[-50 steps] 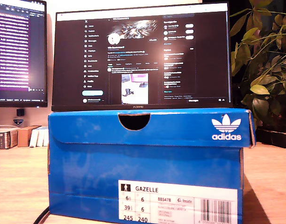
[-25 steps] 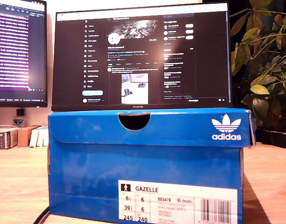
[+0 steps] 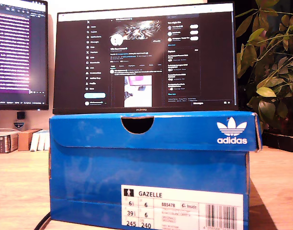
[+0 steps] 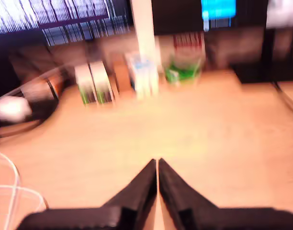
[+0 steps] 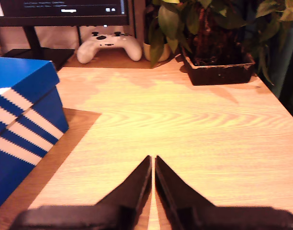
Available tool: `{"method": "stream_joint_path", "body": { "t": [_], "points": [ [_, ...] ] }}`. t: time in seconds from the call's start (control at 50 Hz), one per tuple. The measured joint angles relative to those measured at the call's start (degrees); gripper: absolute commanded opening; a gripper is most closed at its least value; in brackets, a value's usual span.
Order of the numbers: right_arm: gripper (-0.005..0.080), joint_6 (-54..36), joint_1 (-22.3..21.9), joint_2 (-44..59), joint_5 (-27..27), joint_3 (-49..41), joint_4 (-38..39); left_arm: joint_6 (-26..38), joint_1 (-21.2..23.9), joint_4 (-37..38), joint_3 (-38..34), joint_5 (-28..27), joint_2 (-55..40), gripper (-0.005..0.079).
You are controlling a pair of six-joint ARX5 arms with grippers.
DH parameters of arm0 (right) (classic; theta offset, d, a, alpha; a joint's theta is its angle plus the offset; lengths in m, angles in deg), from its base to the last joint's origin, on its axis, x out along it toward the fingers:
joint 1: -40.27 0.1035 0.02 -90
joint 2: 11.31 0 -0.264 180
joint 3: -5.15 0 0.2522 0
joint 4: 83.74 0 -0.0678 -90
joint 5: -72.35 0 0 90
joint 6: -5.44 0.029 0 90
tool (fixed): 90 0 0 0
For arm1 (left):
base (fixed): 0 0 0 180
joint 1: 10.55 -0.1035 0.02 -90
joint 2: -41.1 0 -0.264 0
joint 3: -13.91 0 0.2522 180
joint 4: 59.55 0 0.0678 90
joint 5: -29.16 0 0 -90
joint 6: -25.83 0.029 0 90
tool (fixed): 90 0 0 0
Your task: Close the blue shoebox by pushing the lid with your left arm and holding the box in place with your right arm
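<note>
Both claws, my first claw [image 4: 157, 162] and my second claw [image 5: 153, 158], are clenched empty above the tabletop [image 5: 194, 124]. Shoebox [image 3: 149, 167] looks light, stiff cardboard, liable to slide. Press flat on the lid [image 3: 153, 130], bracing a side wall.

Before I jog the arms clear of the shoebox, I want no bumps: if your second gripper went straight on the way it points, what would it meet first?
My second gripper points over bare table. The way looks free until the back edge, where the white game controller and the plant pot sit. Which comes first, I cannot tell. The blue shoebox lies off to one side.

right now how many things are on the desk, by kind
shoebox: 1
monitors: 2
potted plant: 1
game controller: 1
Total: 5, leaving out the blurred small boxes in the first wrist view.
</note>
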Motion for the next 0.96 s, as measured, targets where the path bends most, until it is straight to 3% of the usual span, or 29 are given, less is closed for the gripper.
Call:
{"method": "stream_joint_path", "body": {
  "t": [0.96],
  "points": [
    [-0.0011, -0.1, 0.4, 0.0, 0.0, 0.0, 0.0, 0.0, 0.4, 2.2, 0.0, 0.1, 0.1, -0.0016]
  ]
}}
